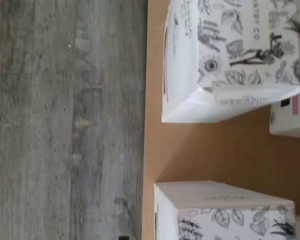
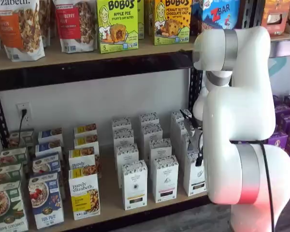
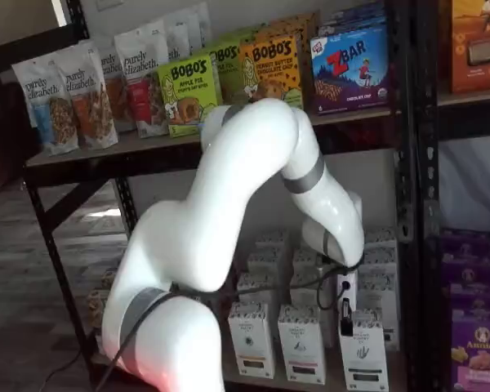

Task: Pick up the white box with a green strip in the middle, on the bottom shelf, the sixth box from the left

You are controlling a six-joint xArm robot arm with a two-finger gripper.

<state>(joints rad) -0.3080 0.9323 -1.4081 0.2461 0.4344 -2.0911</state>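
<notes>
The white box (image 2: 193,181) (image 3: 363,353) stands at the right end of the front row on the bottom shelf (image 2: 111,209), partly behind my arm. My gripper (image 2: 199,158) (image 3: 345,314) hangs just above and in front of its top, with one black finger showing side-on; it is open and holds nothing. The wrist view looks down on the tan shelf board (image 1: 215,150) with two speckled white cartons (image 1: 230,55) (image 1: 225,210) and a gap between them. I cannot tell which of the two is the white box. Its strip is too small to read.
Two similar white cartons (image 2: 134,184) (image 2: 164,178) stand left of the white box, with more rows behind. A yellow-labelled purely elizabeth box (image 2: 84,193) stands further left. The upper shelf (image 2: 87,53) carries bags and Bobo's boxes. Purple boxes (image 3: 474,343) fill the rack to the right.
</notes>
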